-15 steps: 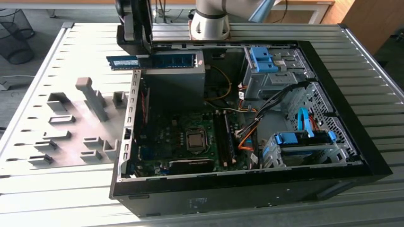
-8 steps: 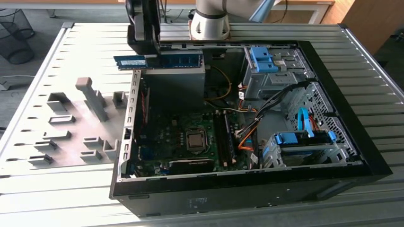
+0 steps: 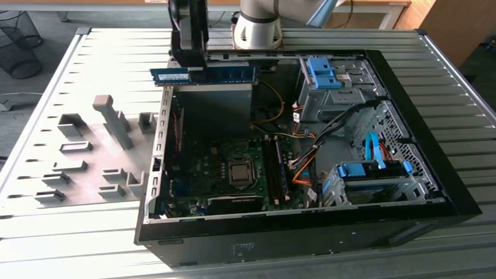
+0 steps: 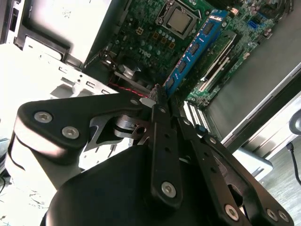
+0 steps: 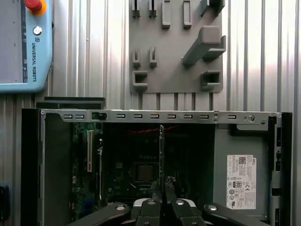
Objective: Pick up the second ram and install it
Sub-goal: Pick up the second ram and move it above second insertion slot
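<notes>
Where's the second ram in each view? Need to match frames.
Exterior view: the second ram is held level by the gripper above the case rim, toward the exterior view's left.
Second wrist view: blue stick extending from the gripper, beside the socket.
First wrist view: edge-on, a thin line over the board.
Shared landmark: the CPU socket.

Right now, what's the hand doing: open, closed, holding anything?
Hand: closed on the ram, over the open case.
</notes>
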Motion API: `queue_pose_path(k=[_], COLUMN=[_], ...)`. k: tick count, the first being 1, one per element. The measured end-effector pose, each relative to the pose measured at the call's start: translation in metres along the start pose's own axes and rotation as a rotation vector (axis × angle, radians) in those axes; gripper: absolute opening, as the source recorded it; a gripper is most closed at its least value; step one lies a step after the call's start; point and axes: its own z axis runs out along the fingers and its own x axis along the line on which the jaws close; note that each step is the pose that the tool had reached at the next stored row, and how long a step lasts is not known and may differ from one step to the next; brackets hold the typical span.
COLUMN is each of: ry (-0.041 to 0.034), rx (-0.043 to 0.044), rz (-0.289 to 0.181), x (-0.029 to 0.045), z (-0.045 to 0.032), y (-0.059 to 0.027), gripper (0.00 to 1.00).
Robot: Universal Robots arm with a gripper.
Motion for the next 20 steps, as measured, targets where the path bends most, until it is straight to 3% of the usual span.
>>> queue_pose_path(k=[11, 20], ry=[0.0001, 0.0], rx=[0.0, 0.0], rz=[0.0, 0.0], x=[-0.0001, -0.0002], z=[0.0005, 0.0022], y=[-0.0189, -0.0559], gripper=[0.14, 0.14])
